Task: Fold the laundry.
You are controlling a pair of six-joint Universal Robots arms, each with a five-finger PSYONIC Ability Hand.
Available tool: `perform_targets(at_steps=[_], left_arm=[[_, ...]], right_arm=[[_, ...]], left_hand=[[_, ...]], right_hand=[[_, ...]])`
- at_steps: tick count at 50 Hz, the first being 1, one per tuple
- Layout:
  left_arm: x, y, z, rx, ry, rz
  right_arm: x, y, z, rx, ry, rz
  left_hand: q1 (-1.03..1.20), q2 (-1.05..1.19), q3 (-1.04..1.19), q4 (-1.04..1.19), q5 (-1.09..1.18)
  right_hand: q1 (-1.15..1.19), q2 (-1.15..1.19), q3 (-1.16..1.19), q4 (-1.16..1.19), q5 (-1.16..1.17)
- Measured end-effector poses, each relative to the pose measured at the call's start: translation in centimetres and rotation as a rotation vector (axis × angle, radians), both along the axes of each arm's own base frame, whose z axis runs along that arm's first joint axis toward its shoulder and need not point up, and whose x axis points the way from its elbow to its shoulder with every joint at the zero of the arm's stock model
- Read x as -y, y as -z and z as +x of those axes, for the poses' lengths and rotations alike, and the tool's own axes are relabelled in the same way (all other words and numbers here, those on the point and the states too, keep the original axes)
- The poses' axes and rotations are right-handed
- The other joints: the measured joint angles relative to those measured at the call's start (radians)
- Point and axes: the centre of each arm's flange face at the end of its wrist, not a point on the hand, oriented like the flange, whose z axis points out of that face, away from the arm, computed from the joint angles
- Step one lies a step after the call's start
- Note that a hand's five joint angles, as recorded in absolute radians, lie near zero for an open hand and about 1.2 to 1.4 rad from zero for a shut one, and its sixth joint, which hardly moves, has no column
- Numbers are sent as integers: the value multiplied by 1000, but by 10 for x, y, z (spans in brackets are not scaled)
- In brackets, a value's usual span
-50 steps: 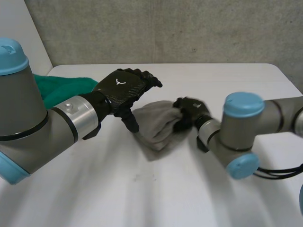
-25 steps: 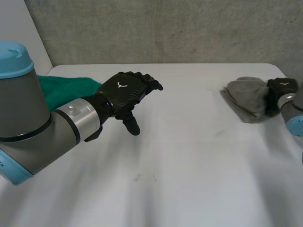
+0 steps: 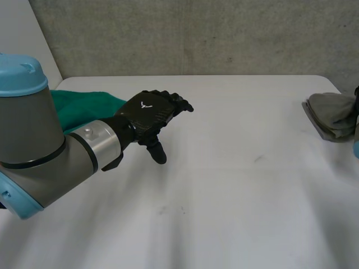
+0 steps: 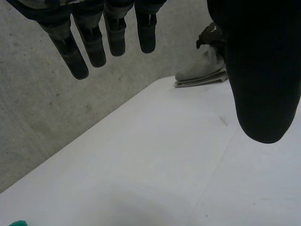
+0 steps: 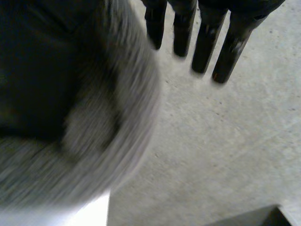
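grey cloth (image 3: 332, 114), folded small, sits at the right edge of the tabletop (image 3: 224, 179) under the right hand (image 4: 210, 34); whether it grips, cannot tell. left hand (image 3: 150, 112) hovers slack and empty. green cloth (image 3: 78, 106) beside the left arm looks unfolded, so roughly half done.

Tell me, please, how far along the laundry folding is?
Done: the grey cloth lies folded at the right edge of the table, with the right hand at it. In hand: nothing; the left hand hovers open. Left: the green cloth, apparently unfolded.
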Motion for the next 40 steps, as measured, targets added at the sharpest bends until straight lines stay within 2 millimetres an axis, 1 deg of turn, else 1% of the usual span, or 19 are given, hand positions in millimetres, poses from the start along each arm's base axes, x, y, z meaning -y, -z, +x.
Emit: perform_targets(at_steps=[2, 6, 9, 16, 19, 20, 21, 22, 24, 27, 29, 30, 31, 33, 34, 35, 37, 39, 40], left_arm=[[0, 0, 0, 0, 0, 1], [0, 0, 0, -1, 0, 3], [-1, 1, 0, -3, -1, 8], [-1, -1, 0, -9, -2, 12], [-2, -1, 0, -10, -2, 10], [-2, -2, 0, -12, -2, 8], [-2, -3, 1, -13, -3, 5], [-2, -3, 1, -13, -3, 5], [-2, -5, 1, -16, -4, 0], [0, -9, 2, -23, -14, -15], [1, -11, 4, -27, -22, -27], [4, -15, 6, -34, -41, -50], [9, -19, 8, -41, -63, -75], [16, -24, 12, -53, -102, -114], [19, -26, 14, -56, -116, -128], [30, -31, 20, -66, -162, -172], [51, -38, 34, -75, -239, -243], [71, -42, 50, -67, -312, -304], [78, -42, 56, -60, -335, -321]], right_arm=[[0, 2, -3, -34, 29, -3], [-1, 4, -5, -74, 52, 9], [-5, -1, -7, -111, 65, 33], [-37, -30, -4, -293, 42, 142], [-44, -38, -3, -354, 36, 151], [-48, -44, -2, -400, 34, 151], [-54, -61, 0, -488, 39, 126], [-54, -61, 0, -488, 39, 126], [-58, -88, 1, -563, 64, 44], [-62, -116, 8, -563, 81, -72], [-66, -129, 15, -542, 73, -129], [-74, -144, 30, -497, 36, -204], [-82, -152, 45, -455, -15, -248], [-95, -160, 67, -394, -102, -293], [-100, -162, 76, -370, -139, -304], [-114, -163, 96, -311, -241, -317], [-138, -160, 126, -219, -408, -302], [-152, -157, 140, -172, -494, -280], [-169, -153, 154, -120, -586, -247]], left_hand=[[0, 0, 0, 0, 0], [0, 0, 0, 0, 0], [0, 0, 0, 0, 0], [0, 0, 0, 0, 0], [0, 0, 0, 0, 0], [0, 0, 0, 0, 0], [0, 0, 0, 0, 0], [0, 0, 0, 0, 0], [0, 0, 0, -1, 0], [0, -2, 0, -2, 0], [0, -3, 0, -2, 0], [0, -3, 0, -2, 0], [-6, -7, -9, -7, -8], [-17, -13, -16, -12, -9], [-18, -13, -16, -12, -9], [-19, -14, -16, -12, -9], [-19, -15, -16, -13, -9], [-19, -16, -16, -13, -9], [-19, -16, -16, -13, -9]], right_hand=[[-65, -153, -177, -180, -139], [-65, -159, -189, -186, -146], [-65, -159, -189, -186, -146], [-65, -159, -189, -186, -146], [-65, -159, -189, -186, -146], [-65, -159, -189, -186, -146], [-65, -159, -189, -186, -146], [-65, -159, -189, -186, -146], [-65, -159, -189, -186, -146], [-65, -159, -189, -186, -146], [-65, -159, -189, -186, -146], [-65, -159, -189, -186, -146], [-65, -159, -189, -186, -146], [-65, -159, -189, -186, -146], [-65, -159, -189, -186, -146], [-65, -159, -189, -186, -146], [-65, -159, -189, -186, -146], [-65, -159, -189, -186, -146], [-65, -159, -189, -186, -146]])
